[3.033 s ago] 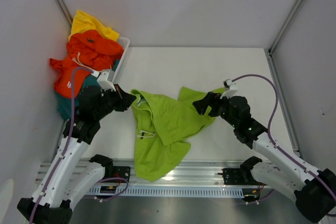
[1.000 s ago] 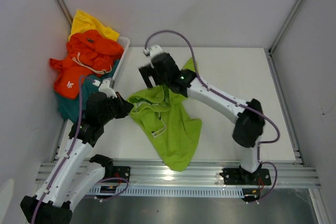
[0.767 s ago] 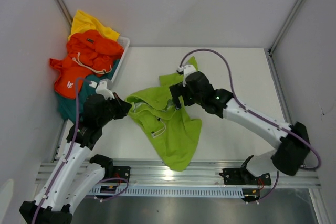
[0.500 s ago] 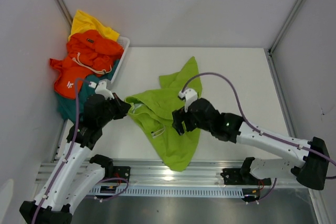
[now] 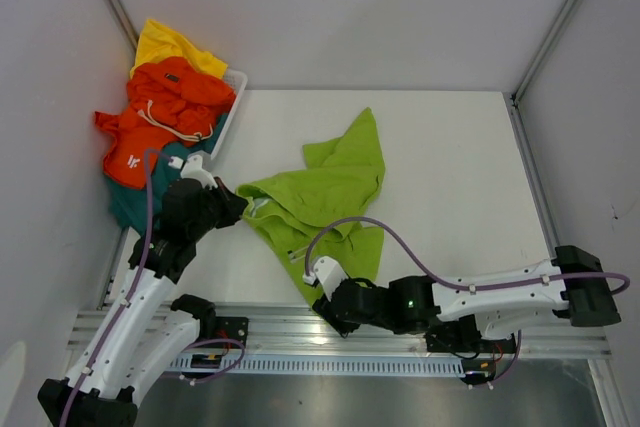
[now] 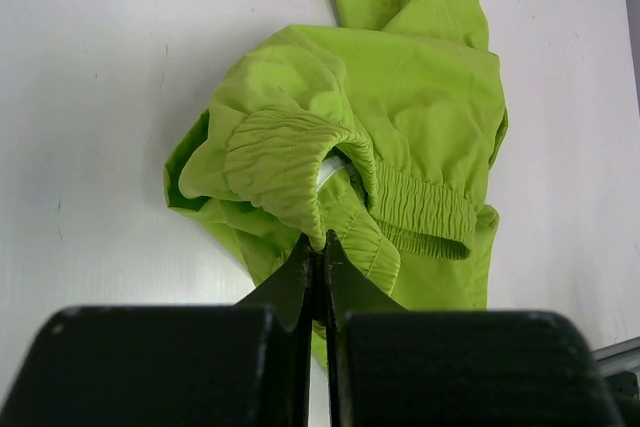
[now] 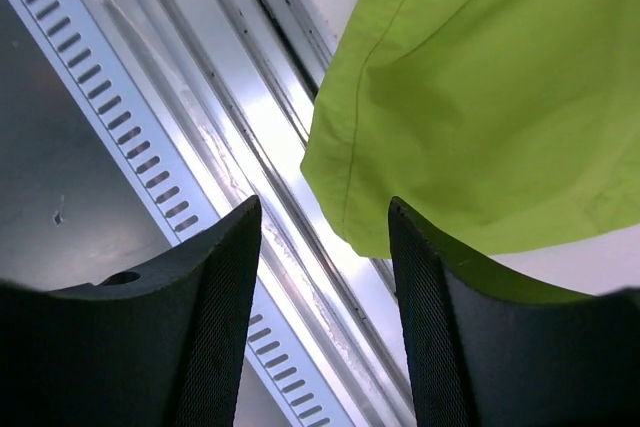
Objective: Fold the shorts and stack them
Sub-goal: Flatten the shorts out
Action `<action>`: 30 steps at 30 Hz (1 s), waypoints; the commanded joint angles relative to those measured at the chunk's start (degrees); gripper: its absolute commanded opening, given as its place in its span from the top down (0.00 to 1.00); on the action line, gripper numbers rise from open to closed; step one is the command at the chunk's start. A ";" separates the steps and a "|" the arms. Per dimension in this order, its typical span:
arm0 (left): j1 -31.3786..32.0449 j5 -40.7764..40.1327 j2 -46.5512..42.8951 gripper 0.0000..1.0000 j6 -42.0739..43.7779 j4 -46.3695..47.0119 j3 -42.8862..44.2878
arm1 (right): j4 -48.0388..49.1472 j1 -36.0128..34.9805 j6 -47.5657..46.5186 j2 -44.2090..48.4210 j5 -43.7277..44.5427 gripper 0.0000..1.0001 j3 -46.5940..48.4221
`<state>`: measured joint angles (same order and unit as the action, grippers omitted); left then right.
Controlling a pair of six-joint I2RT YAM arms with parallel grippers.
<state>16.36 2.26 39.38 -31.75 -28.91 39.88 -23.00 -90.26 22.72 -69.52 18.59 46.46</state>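
Note:
Lime green shorts lie crumpled in the middle of the table, one leg stretched toward the back. My left gripper is shut on their elastic waistband, its jaws pinching a gathered fold. Low at the table's near edge, my right gripper is open. In the right wrist view the shorts' near hem corner shows between the two fingertips of that gripper, and it is not pinched. Orange shorts, yellow shorts and teal shorts are heaped at the far left.
A white mesh basket stands under the heap, against the left wall. An aluminium rail with slots runs along the near edge, right under my right gripper. Grey walls close off the left, back and right.
My right arm swung from the far side of the lime shorts back to the near edge, its jaws narrowing. One shorts leg now lies stretched toward the back. The left gripper has kept its grip.

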 commanded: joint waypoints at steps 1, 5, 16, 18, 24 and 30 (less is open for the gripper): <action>0.16 -0.59 0.00 1.00 -1.04 0.34 1.08 | -0.11 -3.07 2.33 -2.99 2.24 0.44 0.21; 0.08 -0.94 0.44 1.00 -0.86 0.17 1.25 | 0.15 -5.10 4.87 -7.64 4.08 0.46 0.13; 0.08 -1.03 0.53 1.00 -0.86 -0.10 1.78 | 1.73 -3.87 8.39 -15.38 7.77 0.45 -2.42; 0.16 -1.12 0.44 1.00 -0.77 -0.27 1.96 | 1.91 -3.70 8.39 -16.00 8.57 0.47 -2.51; 0.16 -1.21 0.70 1.00 -0.77 -0.27 2.13 | 1.56 -3.17 8.22 -18.90 8.74 0.60 -1.46; 0.16 -2.00 1.05 1.00 -1.30 -0.80 2.75 | -1.42 -3.87 8.74 -18.74 10.15 1.00 0.65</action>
<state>16.36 1.45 40.38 -32.05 -29.85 40.01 -22.09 -93.91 30.52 -88.29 26.28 45.12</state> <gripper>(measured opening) 0.006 0.026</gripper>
